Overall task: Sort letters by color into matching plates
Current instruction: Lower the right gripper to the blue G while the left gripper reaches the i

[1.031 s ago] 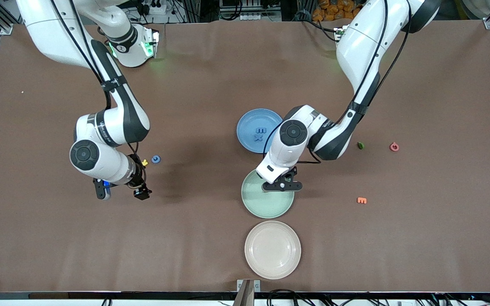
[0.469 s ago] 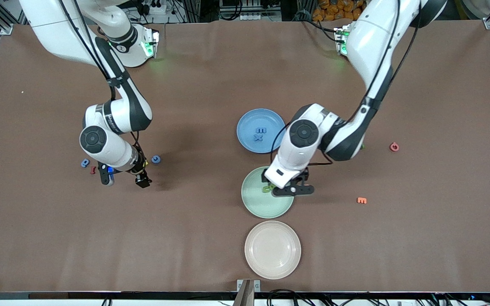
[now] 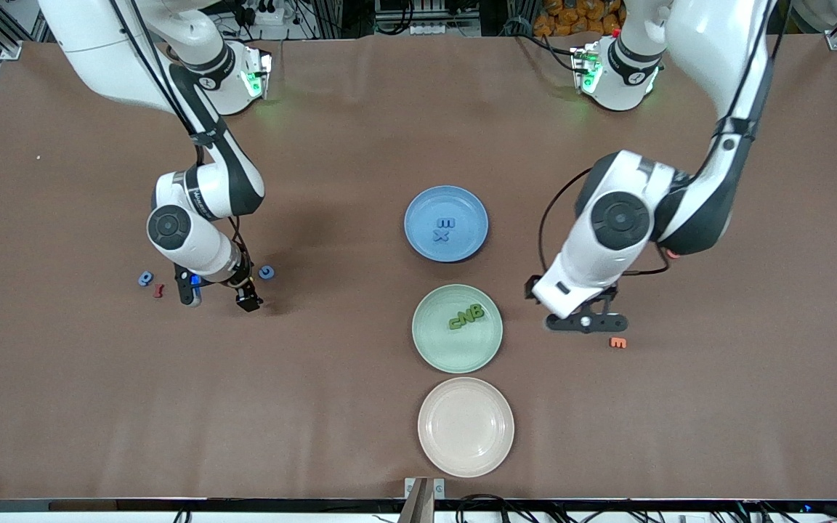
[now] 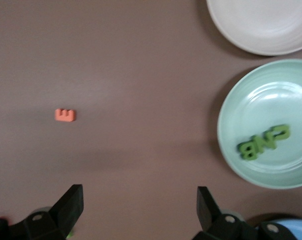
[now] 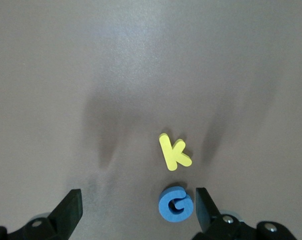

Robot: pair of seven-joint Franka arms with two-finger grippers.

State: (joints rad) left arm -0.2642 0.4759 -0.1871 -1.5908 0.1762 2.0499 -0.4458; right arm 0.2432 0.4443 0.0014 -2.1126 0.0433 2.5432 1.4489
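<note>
Hovering: right hand (image 5: 136, 212) open | blue G (image 5: 175, 204) between fingers

table cover (image 3: 360, 131): you are looking at a matt brown cloth, faintly creased.
green plate (image 3: 437, 349): it is showing a smooth, glossy glaze.
blue plate (image 3: 462, 211): it is giving a softer sheen.
cream plate (image 3: 466, 427): it is gleaming, with ringed ridges.
green letters (image 3: 466, 317): they are looking like matt foam.
yellow K (image 5: 174, 152): same dull foam.
arm shells (image 3: 607, 232): you are seeing glossy white plastic.
</note>
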